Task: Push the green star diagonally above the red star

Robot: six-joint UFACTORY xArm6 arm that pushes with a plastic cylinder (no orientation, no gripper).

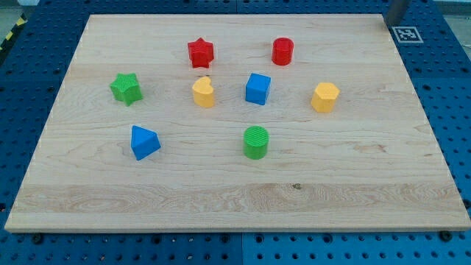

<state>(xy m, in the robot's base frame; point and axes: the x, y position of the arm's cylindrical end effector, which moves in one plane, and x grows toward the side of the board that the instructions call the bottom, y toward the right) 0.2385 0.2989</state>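
Observation:
The green star (126,88) lies on the wooden board (235,199) at the view's left. The red star (200,52) lies up and to the right of it, near the board's top edge. My rod comes in at the view's top right corner, and my tip (396,23) sits at the board's top right corner. It is far from both stars and touches no block.
A yellow heart-like block (204,93) lies just below the red star. A red cylinder (282,51), blue cube (257,88) and yellow hexagonal block (324,97) lie to the right. A blue triangular block (144,142) and green cylinder (256,141) lie lower down.

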